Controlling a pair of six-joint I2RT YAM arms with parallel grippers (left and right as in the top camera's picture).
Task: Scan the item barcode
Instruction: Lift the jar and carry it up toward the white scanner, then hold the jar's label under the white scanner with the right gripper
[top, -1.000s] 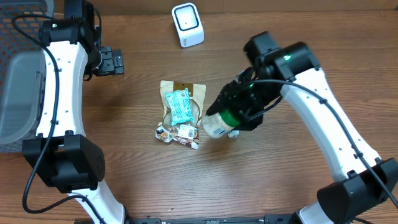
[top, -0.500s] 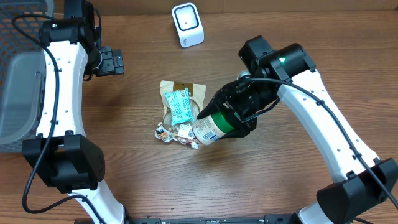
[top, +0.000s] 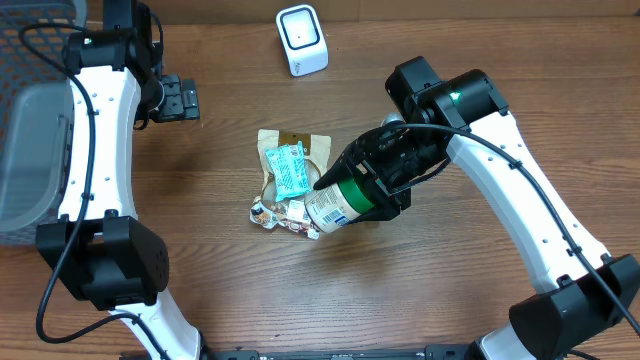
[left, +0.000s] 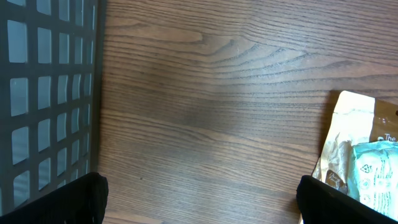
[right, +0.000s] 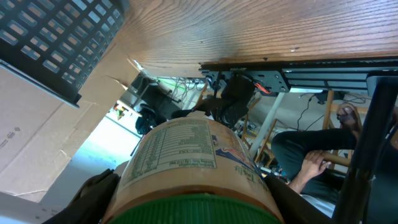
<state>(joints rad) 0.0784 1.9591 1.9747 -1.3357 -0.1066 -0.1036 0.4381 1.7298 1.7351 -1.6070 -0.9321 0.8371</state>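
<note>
One jar (top: 335, 207), green-lidded, was clasped in the right gripper (top: 372, 188) and lay tilted just right of the pouch (top: 290, 160). Its label showed a facts panel too small to read, and the pouch showed only "The". The left gripper (top: 180, 98) hung wide open and empty beside the basket (top: 25, 130), and the pouch lay partly between jar and white scanner (top: 301, 39) at the far edge.
</note>
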